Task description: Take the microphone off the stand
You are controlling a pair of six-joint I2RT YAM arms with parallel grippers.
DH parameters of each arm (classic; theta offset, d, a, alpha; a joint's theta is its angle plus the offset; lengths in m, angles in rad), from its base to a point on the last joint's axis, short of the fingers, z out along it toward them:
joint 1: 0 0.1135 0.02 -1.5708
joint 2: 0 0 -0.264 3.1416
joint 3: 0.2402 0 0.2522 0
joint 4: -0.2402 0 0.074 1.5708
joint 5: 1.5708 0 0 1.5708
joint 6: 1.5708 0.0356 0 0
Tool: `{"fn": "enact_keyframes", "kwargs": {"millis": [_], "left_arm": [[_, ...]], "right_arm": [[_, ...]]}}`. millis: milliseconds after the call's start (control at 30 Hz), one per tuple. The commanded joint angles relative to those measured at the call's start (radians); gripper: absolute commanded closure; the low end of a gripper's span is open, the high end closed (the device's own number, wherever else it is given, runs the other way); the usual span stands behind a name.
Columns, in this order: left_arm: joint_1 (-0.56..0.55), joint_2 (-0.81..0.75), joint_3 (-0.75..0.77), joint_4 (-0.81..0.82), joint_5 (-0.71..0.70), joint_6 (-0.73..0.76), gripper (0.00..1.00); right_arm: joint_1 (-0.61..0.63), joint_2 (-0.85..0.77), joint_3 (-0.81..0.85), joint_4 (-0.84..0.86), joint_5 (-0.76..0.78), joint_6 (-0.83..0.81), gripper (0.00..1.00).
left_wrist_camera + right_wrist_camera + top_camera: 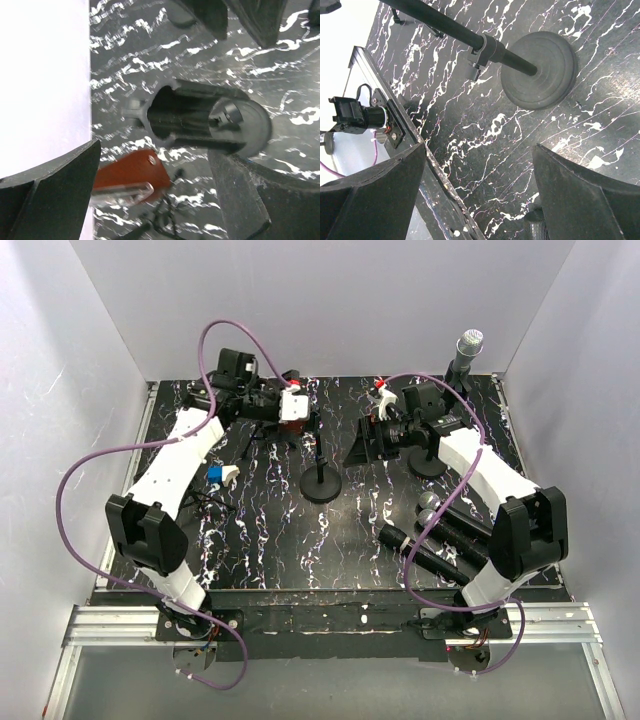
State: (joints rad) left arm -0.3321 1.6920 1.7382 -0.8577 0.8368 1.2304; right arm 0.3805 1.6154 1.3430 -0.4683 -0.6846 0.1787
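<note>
The microphone [468, 348] is standing upright in the right-hand stand [431, 466] at the back right corner of the black marbled table [260, 540]. Its silver grille head is rising above the right arm, its lower body is passing behind that arm, and nothing is touching it. The right gripper [363, 445] is hanging in the air just left of that stand, facing the middle of the table. Its fingers [375, 195] are spreading wide apart with nothing between them. Its wrist view is looking down on a round stand base [542, 70] and a slanting pole with a clamp [480, 52], though which stand this is cannot be told. The left gripper [297, 422] is hovering at the back centre, above a second, empty stand [322, 483]. The left gripper's fingers [50, 200] are standing apart too, framing that stand's open clip [180, 117] and holding nothing. An orange-red piece [132, 172] is showing blurred just beside one finger. Loose microphones [450, 532] are lying on the table near the right arm.
</note>
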Motion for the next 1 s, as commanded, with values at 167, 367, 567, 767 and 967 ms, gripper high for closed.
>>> {"fn": "enact_keyframes", "kwargs": {"millis": [167, 367, 567, 767, 967], "left_arm": [[-0.136, -0.052, -0.075, 0.33, -0.025, -0.051, 0.15], [-0.173, -0.057, -0.111, 0.361, -0.042, -0.085, 0.24], [-0.182, -0.068, -0.144, 0.361, -0.073, -0.081, 0.26], [-0.183, -0.089, -0.166, 0.341, -0.108, -0.017, 0.27], [-0.183, -0.084, -0.135, 0.355, -0.146, -0.112, 0.41]], "right_arm": [[-0.009, -0.049, -0.018, 0.031, -0.027, -0.019, 0.07], [-0.018, -0.054, -0.025, 0.037, -0.032, -0.018, 0.07], [-0.028, -0.057, -0.031, 0.036, -0.036, -0.016, 0.07], [-0.035, -0.061, -0.042, 0.045, -0.038, -0.01, 0.07], [-0.038, -0.064, -0.047, 0.048, -0.035, -0.005, 0.07]]}}
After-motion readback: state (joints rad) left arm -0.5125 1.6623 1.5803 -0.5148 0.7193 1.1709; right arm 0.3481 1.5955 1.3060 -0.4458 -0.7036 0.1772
